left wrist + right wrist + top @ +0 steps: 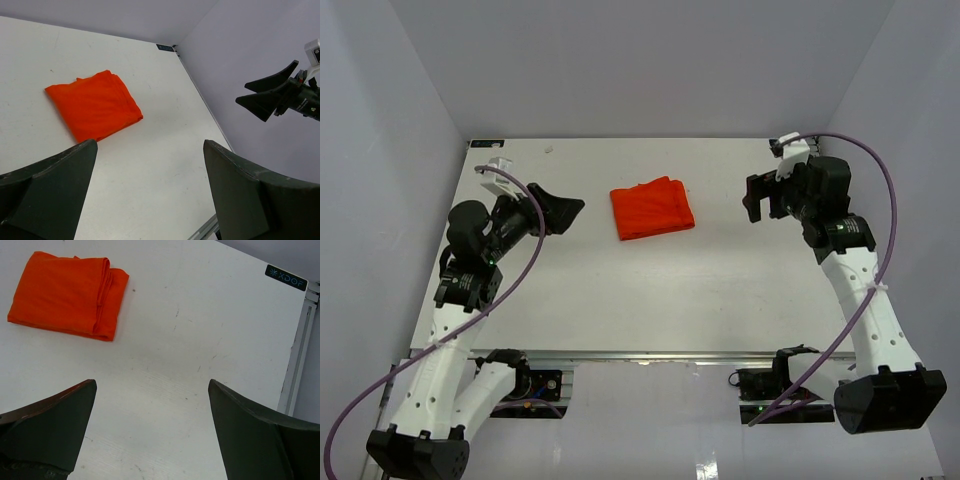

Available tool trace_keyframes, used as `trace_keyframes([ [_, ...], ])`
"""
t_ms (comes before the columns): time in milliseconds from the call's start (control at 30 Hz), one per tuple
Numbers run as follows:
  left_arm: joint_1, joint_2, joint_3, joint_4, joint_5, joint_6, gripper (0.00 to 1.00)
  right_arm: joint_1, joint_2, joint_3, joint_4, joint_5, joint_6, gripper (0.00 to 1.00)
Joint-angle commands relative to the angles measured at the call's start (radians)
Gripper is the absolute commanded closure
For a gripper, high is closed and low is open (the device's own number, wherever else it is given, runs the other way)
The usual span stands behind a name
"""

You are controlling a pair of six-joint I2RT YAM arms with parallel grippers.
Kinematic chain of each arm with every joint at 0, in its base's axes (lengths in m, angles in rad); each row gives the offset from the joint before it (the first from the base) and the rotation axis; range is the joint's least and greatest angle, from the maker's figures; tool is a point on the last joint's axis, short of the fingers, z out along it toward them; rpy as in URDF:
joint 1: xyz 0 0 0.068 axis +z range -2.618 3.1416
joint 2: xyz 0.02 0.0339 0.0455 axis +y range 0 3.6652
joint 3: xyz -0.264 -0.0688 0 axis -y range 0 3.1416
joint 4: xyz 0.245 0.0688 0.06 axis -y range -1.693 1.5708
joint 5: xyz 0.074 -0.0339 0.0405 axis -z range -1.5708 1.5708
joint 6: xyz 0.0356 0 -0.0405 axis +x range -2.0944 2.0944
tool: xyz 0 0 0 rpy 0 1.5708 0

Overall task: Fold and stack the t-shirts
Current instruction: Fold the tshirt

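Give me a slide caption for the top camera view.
Folded orange-red t-shirt lies on the white table between the open left gripper and open right gripper, neither touching it.

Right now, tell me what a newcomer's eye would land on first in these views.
The bright orange-red t-shirt grabs the eye: a neatly folded rectangle lying on the white table, toward its far middle. The left gripper and right gripper flank it on either side, both open, empty and clear of the cloth.
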Motion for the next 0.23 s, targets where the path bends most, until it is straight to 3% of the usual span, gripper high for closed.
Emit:
trace_keyframes([
  [0,-0.003,-0.023,-0.003,-0.03,0.01,-0.002,0.02,0.002,-0.036,-0.011,0.001,0.015,0.027,0.0],
  [200,-0.003,-0.028,-0.002,-0.039,0.01,0.003,0.02,0.002,-0.061,-0.039,0.004,0.002,0.05,0.0],
])
